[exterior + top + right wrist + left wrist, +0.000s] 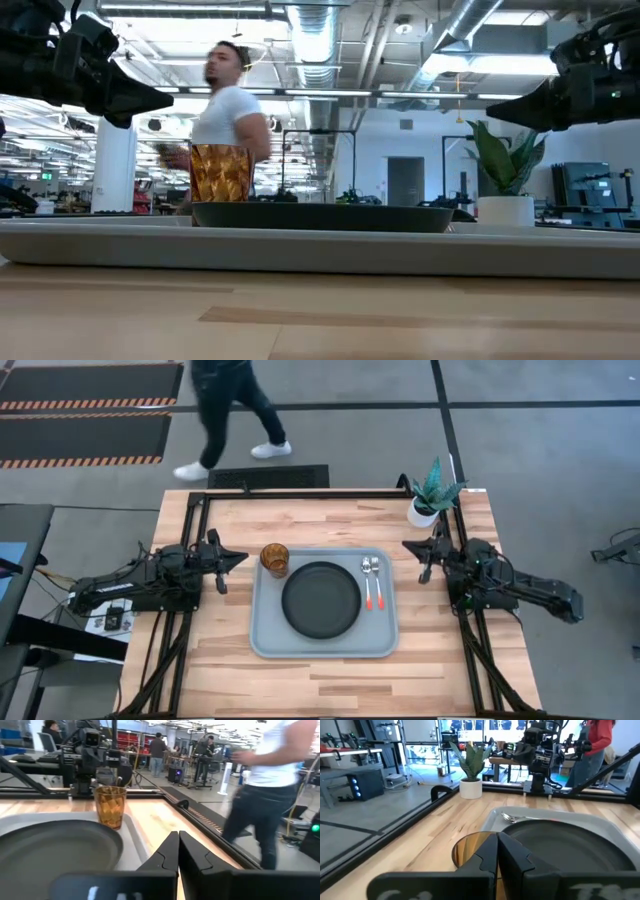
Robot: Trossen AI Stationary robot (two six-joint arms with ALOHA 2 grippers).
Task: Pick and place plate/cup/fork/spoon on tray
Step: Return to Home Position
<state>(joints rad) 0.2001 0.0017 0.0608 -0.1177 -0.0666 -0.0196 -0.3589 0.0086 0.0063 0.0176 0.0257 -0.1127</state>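
Note:
The grey-blue tray (268, 640) lies mid-table. The black plate (321, 599) rests flat in its middle. The amber cup (275, 558) stands upright in the tray's far left corner. The fork (367, 582) and spoon (376, 581) lie side by side on the tray's right part, bowls toward the far edge, red handles near. My left gripper (243, 558) is shut and empty, left of the cup and above the table. My right gripper (406, 545) is shut and empty, right of the tray.
A white pot with a green plant (428, 500) stands at the table's far right corner, close to my right gripper. A person (235, 410) walks on the floor beyond the far edge. Bare wood shows along the near edge (320, 685).

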